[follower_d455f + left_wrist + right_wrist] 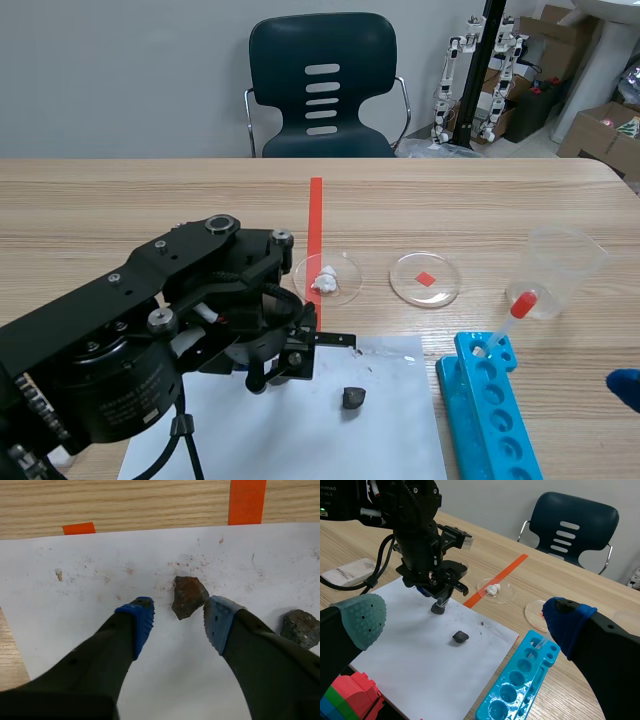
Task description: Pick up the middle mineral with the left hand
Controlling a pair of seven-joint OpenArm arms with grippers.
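A white paper sheet (400,440) carries the work. The left pincer (177,616) hangs low over it, at the grasping step. Its fingers are spread and grip nothing. The rust-brown middle mineral (189,596) lies on the sheet between the tips, touching or just beside one pad (216,620) and apart from the other. The next move probably calls for closing squarely on the stone, then lifting.

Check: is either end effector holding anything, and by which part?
Nothing is held. The left end effector is open, straddling the reddish-brown mineral: one pad at its side, the other apart. The right end effector is open and empty.
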